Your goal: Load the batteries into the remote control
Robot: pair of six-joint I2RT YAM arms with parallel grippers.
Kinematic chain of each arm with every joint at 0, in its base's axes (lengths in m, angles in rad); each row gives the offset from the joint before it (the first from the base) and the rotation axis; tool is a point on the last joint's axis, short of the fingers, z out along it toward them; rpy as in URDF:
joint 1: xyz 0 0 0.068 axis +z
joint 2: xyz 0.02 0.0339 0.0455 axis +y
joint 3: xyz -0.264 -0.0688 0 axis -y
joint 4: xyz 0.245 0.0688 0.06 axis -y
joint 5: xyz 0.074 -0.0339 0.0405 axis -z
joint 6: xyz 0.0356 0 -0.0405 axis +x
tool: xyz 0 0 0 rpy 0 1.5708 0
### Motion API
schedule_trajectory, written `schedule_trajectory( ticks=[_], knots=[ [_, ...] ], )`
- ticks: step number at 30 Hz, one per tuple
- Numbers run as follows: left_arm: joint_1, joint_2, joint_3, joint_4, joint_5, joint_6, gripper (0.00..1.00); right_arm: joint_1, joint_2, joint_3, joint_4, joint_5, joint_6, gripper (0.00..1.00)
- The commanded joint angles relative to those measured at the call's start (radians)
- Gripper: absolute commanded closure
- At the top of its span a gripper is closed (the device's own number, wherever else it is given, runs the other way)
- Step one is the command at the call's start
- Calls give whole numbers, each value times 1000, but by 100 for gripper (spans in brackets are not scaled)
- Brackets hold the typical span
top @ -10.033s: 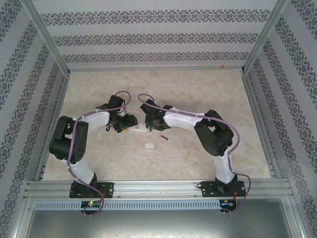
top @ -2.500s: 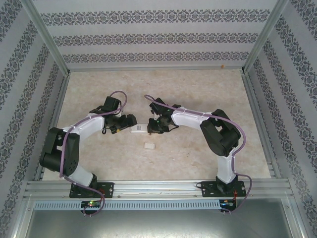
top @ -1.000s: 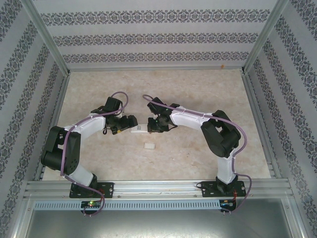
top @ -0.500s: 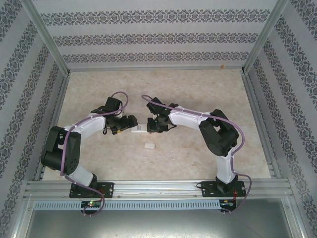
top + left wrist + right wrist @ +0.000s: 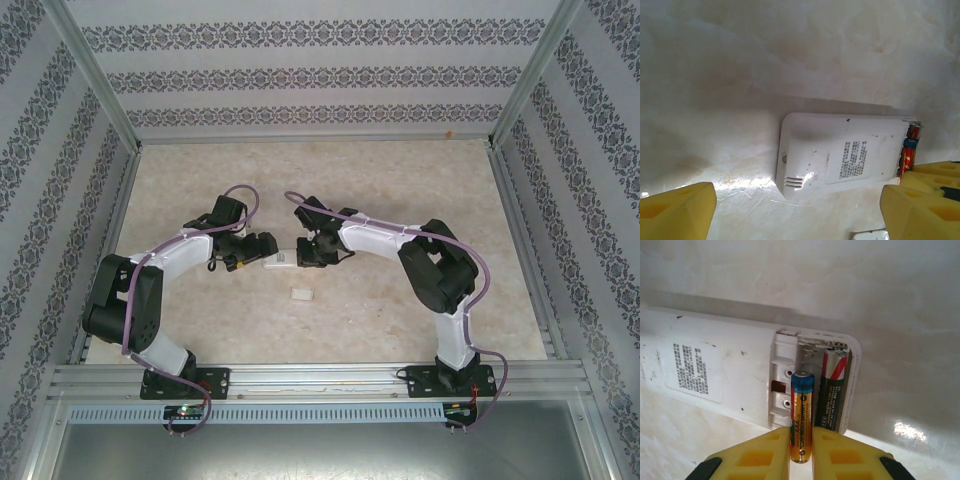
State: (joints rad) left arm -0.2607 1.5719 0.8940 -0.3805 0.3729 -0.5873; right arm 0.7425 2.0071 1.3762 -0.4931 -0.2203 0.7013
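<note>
Pinched narrowly in the right gripper (image 5: 801,455): an orange battery (image 5: 802,415), blue-capped end reaching over the empty slot of the remote control (image 5: 715,370), open at its right end. Just right of that, already seated, a dark battery (image 5: 832,390). At the remote's left, the left gripper (image 5: 797,212), spread wide, remote lying between and beyond its fingers, contact unclear. Nearer on the table (image 5: 400,200), apart, a small white cover (image 5: 299,294).

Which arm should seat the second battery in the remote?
Right. The right gripper is shut on the orange battery at the empty slot beside the seated battery; the left gripper is open at the other end of the remote.
</note>
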Motion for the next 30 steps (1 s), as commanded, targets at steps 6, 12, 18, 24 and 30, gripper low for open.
schedule_trajectory(
  ticks=[6,12,18,24,30],
  knots=[
    [-7,4,11,6,-8,3,14,-1,24,35,-17,34,-3,79],
    [-8,4,10,10,-2,0,14,-7,48,72,-36,61,-23,80],
    [-8,0,4,11,-3,1,14,-8,69,101,-53,83,-39,80],
    [-8,0,4,12,-4,3,14,-6,47,88,-61,78,-43,78],
    [-8,7,10,16,1,-3,14,-8,3,61,-61,48,-27,85]
  ],
)
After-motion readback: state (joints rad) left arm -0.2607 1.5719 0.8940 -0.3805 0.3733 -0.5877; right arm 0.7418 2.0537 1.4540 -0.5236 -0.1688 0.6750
